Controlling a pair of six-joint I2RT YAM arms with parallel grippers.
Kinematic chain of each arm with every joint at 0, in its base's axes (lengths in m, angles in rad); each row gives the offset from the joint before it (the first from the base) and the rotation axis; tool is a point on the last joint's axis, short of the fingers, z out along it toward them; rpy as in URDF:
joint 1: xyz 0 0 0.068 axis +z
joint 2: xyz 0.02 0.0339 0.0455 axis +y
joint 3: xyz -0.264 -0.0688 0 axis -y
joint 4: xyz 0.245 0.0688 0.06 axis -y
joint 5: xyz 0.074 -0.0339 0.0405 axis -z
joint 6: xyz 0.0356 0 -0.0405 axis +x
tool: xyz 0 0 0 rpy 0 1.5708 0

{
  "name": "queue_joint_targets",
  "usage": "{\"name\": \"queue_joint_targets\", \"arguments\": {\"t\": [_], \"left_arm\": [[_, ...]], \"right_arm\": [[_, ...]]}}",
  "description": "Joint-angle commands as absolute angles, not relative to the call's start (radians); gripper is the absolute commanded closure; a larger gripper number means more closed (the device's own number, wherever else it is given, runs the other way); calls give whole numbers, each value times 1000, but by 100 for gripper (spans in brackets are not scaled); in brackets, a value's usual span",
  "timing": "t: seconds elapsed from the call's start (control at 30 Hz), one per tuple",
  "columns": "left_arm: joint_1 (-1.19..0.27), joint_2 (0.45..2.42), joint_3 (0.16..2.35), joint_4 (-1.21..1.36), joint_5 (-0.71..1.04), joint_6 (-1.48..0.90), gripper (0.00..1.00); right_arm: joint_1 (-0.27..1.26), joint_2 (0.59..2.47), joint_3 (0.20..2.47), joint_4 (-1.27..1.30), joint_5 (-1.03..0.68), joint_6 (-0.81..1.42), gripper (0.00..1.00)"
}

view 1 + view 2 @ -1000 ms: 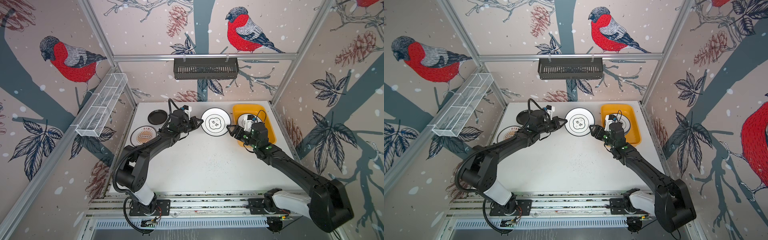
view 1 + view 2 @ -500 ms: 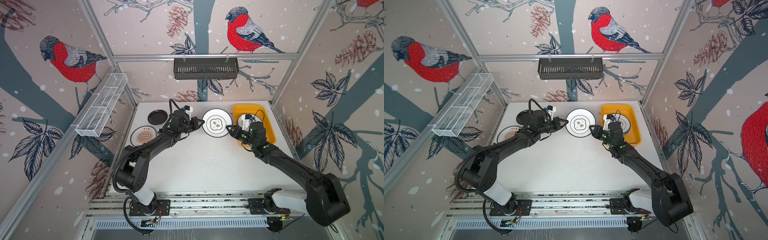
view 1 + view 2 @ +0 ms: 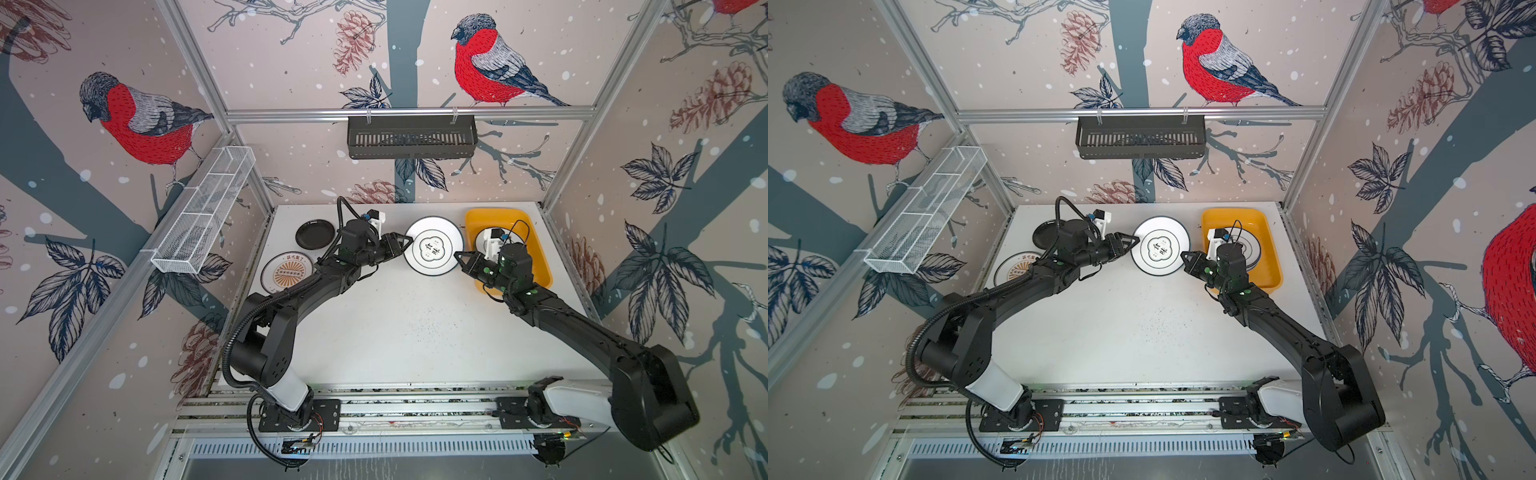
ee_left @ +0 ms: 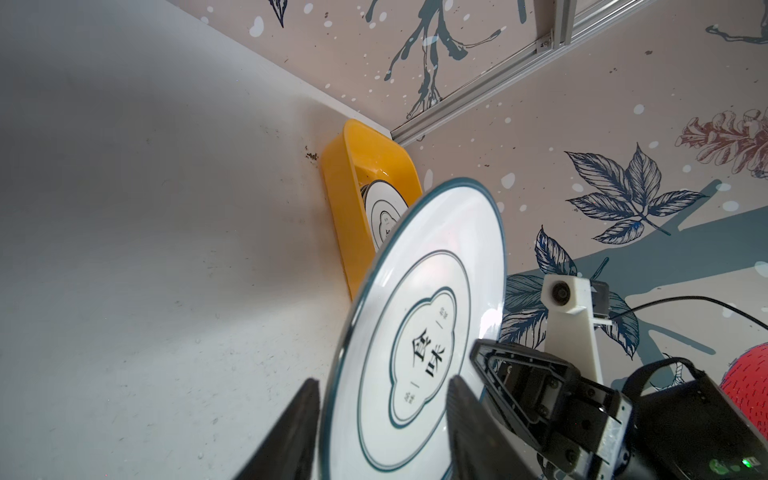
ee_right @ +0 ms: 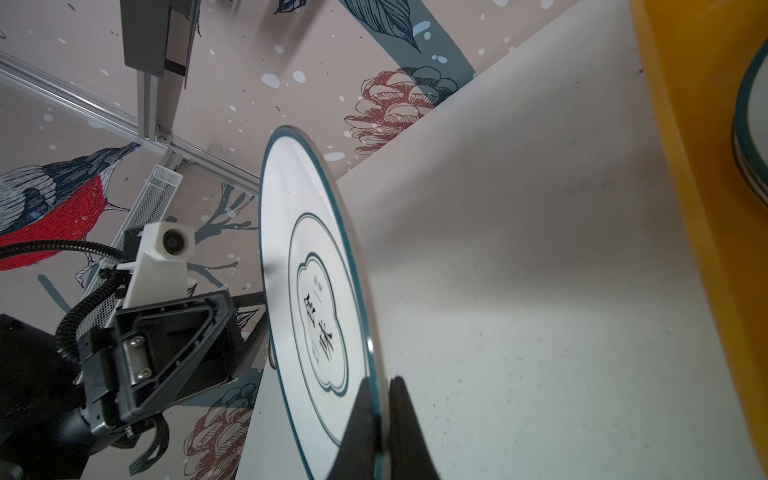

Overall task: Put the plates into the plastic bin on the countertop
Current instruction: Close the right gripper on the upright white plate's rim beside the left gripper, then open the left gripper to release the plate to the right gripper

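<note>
Swapped within the last second: your left jaws, clenched a moment ago on the emblem plate (image 3: 434, 251), now stand released, one on either side of its rim, while your right jaws, wide then, have clamped onto the opposite edge; the plate has edged slightly toward the bin.

Reading across the table (image 3: 415, 332) from the left: the sunburst plate (image 3: 286, 272) lies flat by the left edge, unclaimed; just beyond it, nearer the back wall, sits the small black plate (image 3: 315, 235), also flat and untouched; next come your left jaws, parted around the emblem plate's left rim, with a clear gap showing in the left wrist view; the plate itself hangs clear of the table, its face tilted toward the front, between the black plate and the bin; your right jaws pinch its right rim tight, as the right wrist view shows, so it appears to ride on that grip alone; at far right the plastic bin (image 3: 540, 257) stands in the back corner, already carrying a stack of plates (image 4: 384, 208), too hidden to count.

By this showing you are well along but not finished: a stack is in, one plate is mid-handover with a short carry left to the bin, and two plates on the left await collection.
</note>
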State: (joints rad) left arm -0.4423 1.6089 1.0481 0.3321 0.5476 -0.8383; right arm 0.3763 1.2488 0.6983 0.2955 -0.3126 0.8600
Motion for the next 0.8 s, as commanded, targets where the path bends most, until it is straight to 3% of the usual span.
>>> {"name": "queue_joint_targets", "arguments": {"t": [0.0, 0.13, 0.17, 0.4, 0.77], "left_arm": [[-444, 1583, 1043, 404, 532, -808, 30], [-445, 1541, 1013, 417, 490, -759, 13], [-445, 1529, 1004, 430, 484, -746, 4], [-468, 1464, 914, 565, 503, -676, 4], [-665, 1509, 965, 601, 483, -482, 3]], "right_arm": [[369, 1244, 702, 322, -313, 865, 97], [348, 1225, 700, 313, -313, 868, 98], [341, 1221, 698, 309, -313, 870, 98], [283, 1194, 685, 280, -310, 879, 98], [161, 1164, 673, 196, -295, 911, 98]]}}
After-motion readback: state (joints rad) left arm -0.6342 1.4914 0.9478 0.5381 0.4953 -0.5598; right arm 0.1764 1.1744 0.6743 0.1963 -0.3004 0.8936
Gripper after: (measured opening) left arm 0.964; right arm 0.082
